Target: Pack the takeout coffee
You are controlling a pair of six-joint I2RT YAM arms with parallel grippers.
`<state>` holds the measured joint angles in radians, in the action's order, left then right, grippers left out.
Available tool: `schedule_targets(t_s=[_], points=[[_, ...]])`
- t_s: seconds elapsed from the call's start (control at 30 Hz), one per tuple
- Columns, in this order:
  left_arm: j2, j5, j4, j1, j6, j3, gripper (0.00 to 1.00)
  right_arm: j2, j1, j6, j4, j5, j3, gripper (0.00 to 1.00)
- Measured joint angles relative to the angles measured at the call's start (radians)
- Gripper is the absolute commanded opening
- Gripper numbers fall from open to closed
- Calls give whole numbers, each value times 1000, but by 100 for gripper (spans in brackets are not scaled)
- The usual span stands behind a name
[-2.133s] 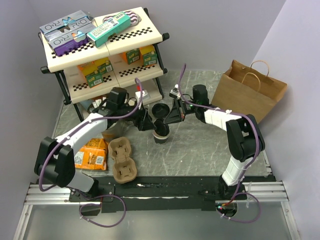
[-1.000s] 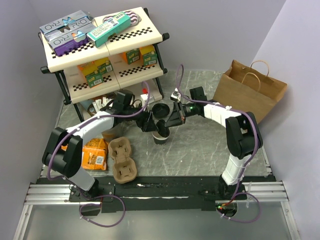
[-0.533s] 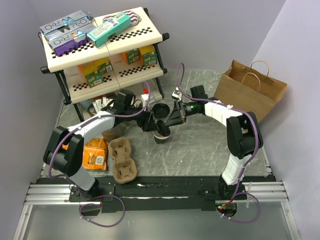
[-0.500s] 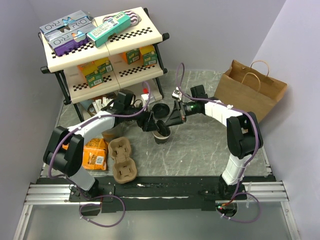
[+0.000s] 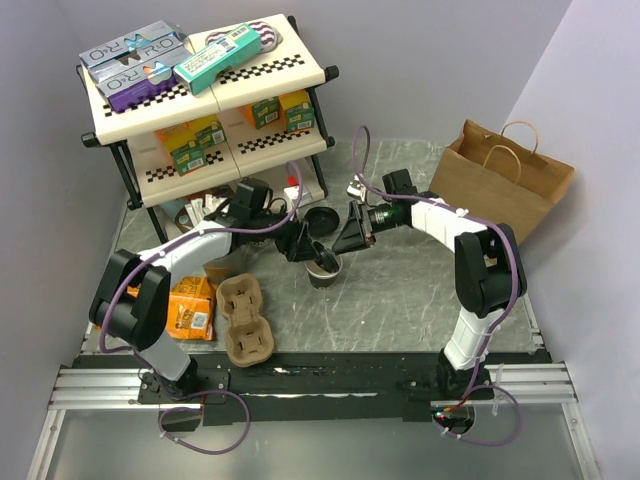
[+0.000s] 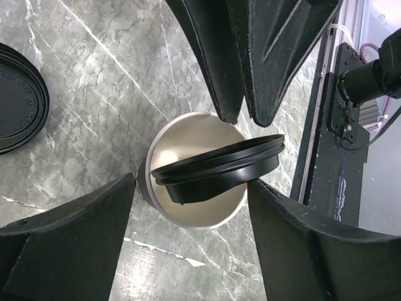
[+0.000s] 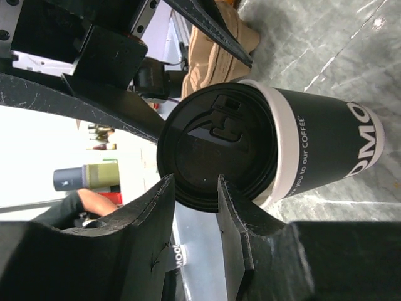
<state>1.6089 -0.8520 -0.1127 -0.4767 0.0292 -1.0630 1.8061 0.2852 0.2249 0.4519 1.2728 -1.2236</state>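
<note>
The grey marble table (image 5: 420, 290) carries a two-tier rack (image 5: 300, 62) at its far left corner, with boxes on both shelves. A brown paper bag (image 5: 495, 190) stands upright by the far right corner. Toward the near left corner lies a pulp carrier (image 5: 245, 320), and an orange snack pack (image 5: 185, 308) lies just to its left, touching it.

The cup (image 5: 322, 272) stands upright near the table's middle, between the two arms. Its black lid (image 6: 216, 166) sits crooked on the mouth: one side dips inside the rim, the other is raised, and the pale inside of the cup shows around it. A spare lid (image 5: 320, 220) lies flat just beyond the cup, toward the rack.

The left gripper (image 6: 191, 188) reaches in from the left with its jaws wide. One finger is on each side of the cup but they stay open, so it has no hold of the cup.

The right gripper (image 7: 194, 185) comes in from the right, its jaws only a little apart. Its tips are at the lid's edge, with nothing pinched between them.
</note>
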Motion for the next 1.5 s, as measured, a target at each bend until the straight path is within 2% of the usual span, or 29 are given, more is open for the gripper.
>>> schedule_targets(t_s=[0.2,0.4,0.93,1.03,1.13,1.17,1.33,1.5], points=[[17,0,3,-3,-15,-18,78,0,0,-49,32,-31,-21,42],[32,0,8,-6,-19,-45,77,-1,0,-90,60,-60,-22,50],[66,-8,19,-16,-19,-66,77,-3,-1,-152,111,-141,-40,51],[73,-14,23,-18,-20,-71,77,-4,-5,-159,115,-154,-41,58],[76,-15,23,-19,-23,-71,77,-4,-18,-139,103,-132,-39,83],[76,-16,23,-19,-23,-71,77,-4,-29,-116,80,-109,-34,99],[80,-19,24,-20,-23,-73,77,-5,-68,-27,-11,-4,-1,100],[92,-23,25,-23,-23,-82,77,-4,-55,-58,2,18,-6,95]])
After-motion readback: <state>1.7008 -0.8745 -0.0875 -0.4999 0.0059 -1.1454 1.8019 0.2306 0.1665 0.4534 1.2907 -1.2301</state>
